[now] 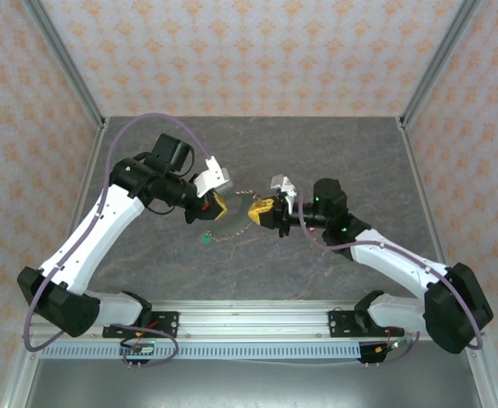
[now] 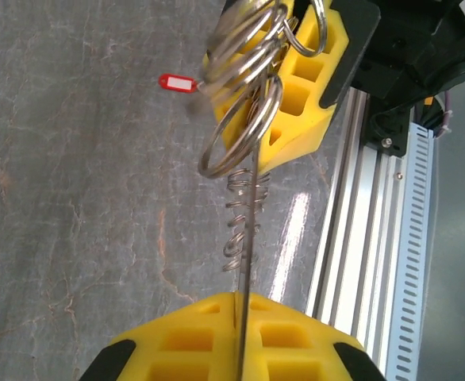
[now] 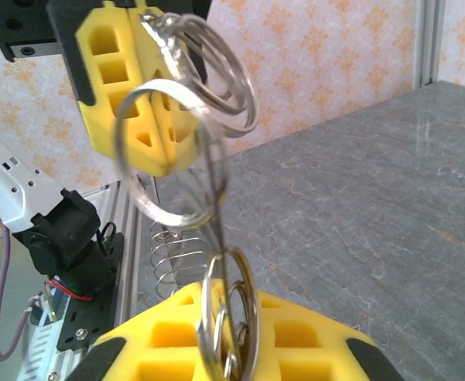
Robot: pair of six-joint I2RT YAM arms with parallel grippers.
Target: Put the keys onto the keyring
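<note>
The left tool (image 1: 218, 206) and right tool (image 1: 260, 210) meet nose to nose above the middle of the grey counter (image 1: 334, 153), tips near each other; a pale loop of wire rings (image 1: 232, 214) spans the gap between them.

From the left wrist, the left tool (image 2: 239, 321) has its yellow fingers pressed together on a thin straight run of wire that rises from between them; opposite, the right tool (image 2: 284, 119) pinches a cluster of silvery rings (image 2: 240, 59), fanned apart like a stretched coil.

From the right wrist, the right tool (image 3: 228, 321) is clamped on two or three rings (image 3: 244, 87) standing upright between its fingers; the left tool (image 3: 159, 151) grips the far end of the same string.

The keyring (image 1: 228, 235), a coil of silvery wire, runs below the tools, its green tag (image 1: 205, 239) on the left end; whether it joins the held rings I cannot tell.

A red tag (image 2: 177, 82) lies on the counter (image 2: 74, 198), apart from both tools; its key is too small to make out.
</note>
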